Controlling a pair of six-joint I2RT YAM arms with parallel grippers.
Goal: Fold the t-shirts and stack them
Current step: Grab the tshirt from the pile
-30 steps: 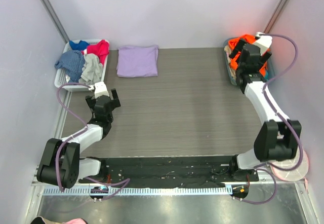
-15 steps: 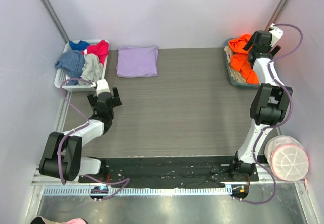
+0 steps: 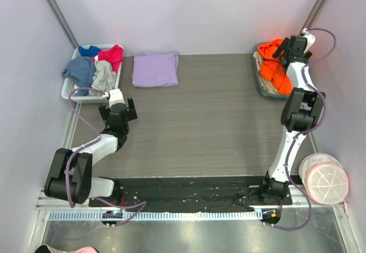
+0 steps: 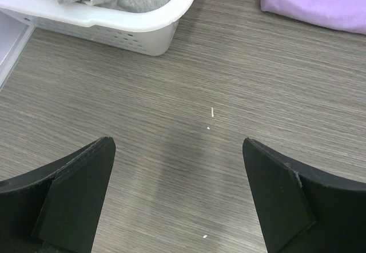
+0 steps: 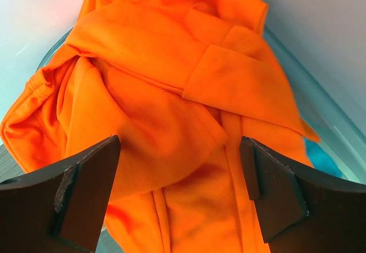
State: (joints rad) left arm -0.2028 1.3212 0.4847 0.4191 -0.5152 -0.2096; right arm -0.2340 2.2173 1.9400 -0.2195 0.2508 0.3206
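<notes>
The lavender t-shirt (image 3: 155,68) lies folded flat at the back left of the table; its edge shows in the left wrist view (image 4: 320,1). My left gripper (image 3: 118,109) (image 4: 178,167) hovers open over bare table, in front of that shirt and apart from it. My right gripper (image 3: 287,48) (image 5: 180,167) is open above the crumpled orange garment (image 5: 171,93), its fingers straddling the cloth without pinching it. A small turquoise patch (image 5: 322,158) peeks out beside the orange cloth; I cannot tell whether it is the teal t-shirt.
A white basket (image 3: 67,90) (image 4: 114,24) of red, blue and grey garments stands at the back left. The orange garment sits in a grey-blue tray (image 3: 260,84) at the back right. A round white object (image 3: 327,181) lies off the table's near right corner. Walls close in on both sides.
My right arm has straightened up and lowered its gripper and carried it rightward over the tray's back part. My left gripper has shifted slightly away from its base.
</notes>
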